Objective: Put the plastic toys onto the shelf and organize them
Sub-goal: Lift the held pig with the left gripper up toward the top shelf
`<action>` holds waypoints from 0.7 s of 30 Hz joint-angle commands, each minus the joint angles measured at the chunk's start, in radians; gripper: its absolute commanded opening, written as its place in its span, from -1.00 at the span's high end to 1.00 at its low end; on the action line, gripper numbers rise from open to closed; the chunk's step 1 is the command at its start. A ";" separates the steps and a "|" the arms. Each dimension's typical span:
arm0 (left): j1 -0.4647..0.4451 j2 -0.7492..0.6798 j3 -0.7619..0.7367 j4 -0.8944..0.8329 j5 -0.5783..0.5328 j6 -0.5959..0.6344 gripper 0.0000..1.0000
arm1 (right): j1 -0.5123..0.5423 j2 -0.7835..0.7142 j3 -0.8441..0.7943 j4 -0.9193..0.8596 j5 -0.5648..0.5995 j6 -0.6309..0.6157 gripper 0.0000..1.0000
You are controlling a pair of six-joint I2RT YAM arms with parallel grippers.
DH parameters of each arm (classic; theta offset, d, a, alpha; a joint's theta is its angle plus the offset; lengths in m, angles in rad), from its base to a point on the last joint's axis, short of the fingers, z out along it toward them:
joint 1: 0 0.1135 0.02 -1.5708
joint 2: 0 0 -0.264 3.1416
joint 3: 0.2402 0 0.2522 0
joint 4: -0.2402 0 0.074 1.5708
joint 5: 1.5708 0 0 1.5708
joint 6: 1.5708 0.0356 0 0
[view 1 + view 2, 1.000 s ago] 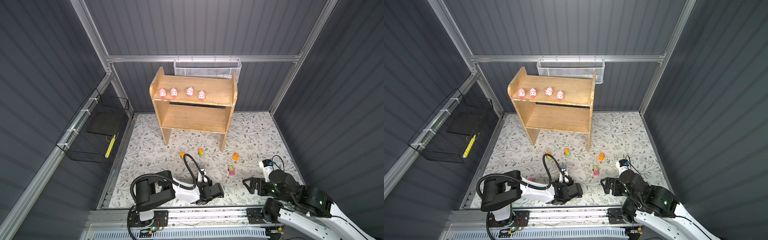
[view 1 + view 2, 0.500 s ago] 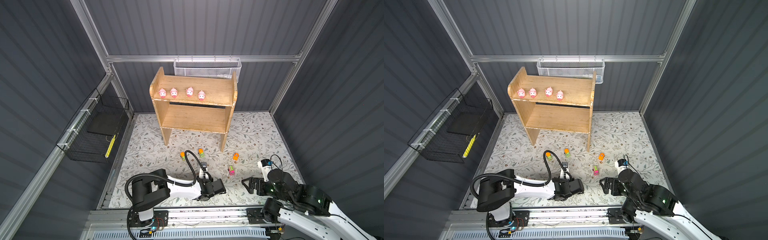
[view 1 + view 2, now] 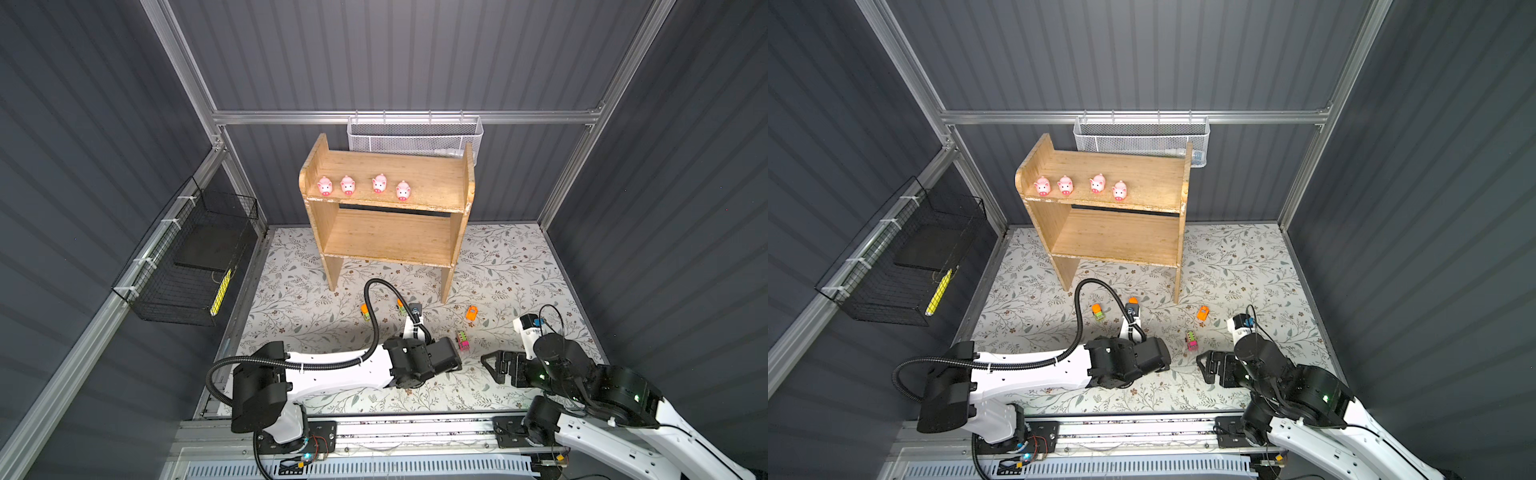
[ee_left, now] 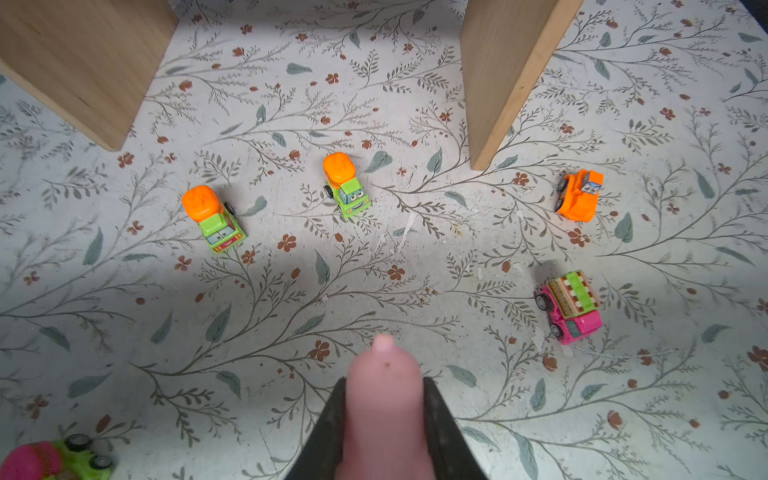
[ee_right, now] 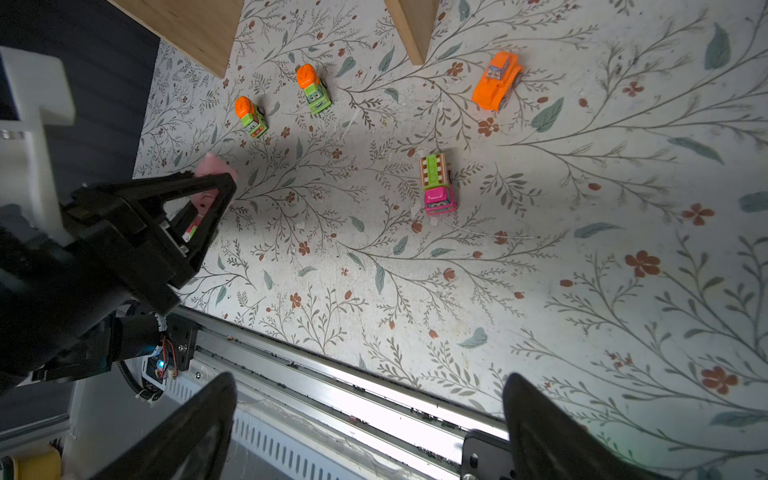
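Observation:
Several pink pigs (image 3: 324, 185) stand in a row on the top tier of the wooden shelf (image 3: 424, 195). My left gripper (image 4: 384, 386) is shut on another pink pig (image 4: 384, 399), over the floral mat in front of the shelf. The right wrist view shows this pig (image 5: 214, 168) between the left gripper's black fingers (image 5: 220, 195). Several toy vehicles lie on the mat: two orange-and-green mixers (image 4: 214, 218) (image 4: 345, 185), an orange car (image 4: 579, 195), a pink-and-green truck (image 4: 571, 307) and one more (image 4: 50, 459). My right gripper (image 5: 368, 386) is open and empty near the front rail.
A white mesh basket (image 3: 415, 135) hangs on the back wall behind the shelf. A black wire basket (image 3: 187, 257) hangs on the left wall. The shelf's two front legs (image 4: 503, 83) (image 4: 83, 70) stand just beyond the vehicles. A metal rail (image 3: 374, 428) runs along the front edge.
My left gripper has risen well up from the mat, and its jaws have closed the last bit on the pig. The right arm has barely moved.

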 commanded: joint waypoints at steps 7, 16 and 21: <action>0.011 -0.049 0.314 -0.259 -0.084 0.187 0.41 | 0.003 0.071 0.092 0.044 0.009 -0.015 -0.98; 0.036 0.011 0.683 -0.362 -0.126 0.394 0.43 | 0.003 0.169 0.209 0.059 0.020 -0.049 -0.98; 0.071 0.092 0.905 -0.393 -0.116 0.525 0.45 | 0.003 0.235 0.290 0.067 0.027 -0.078 -0.98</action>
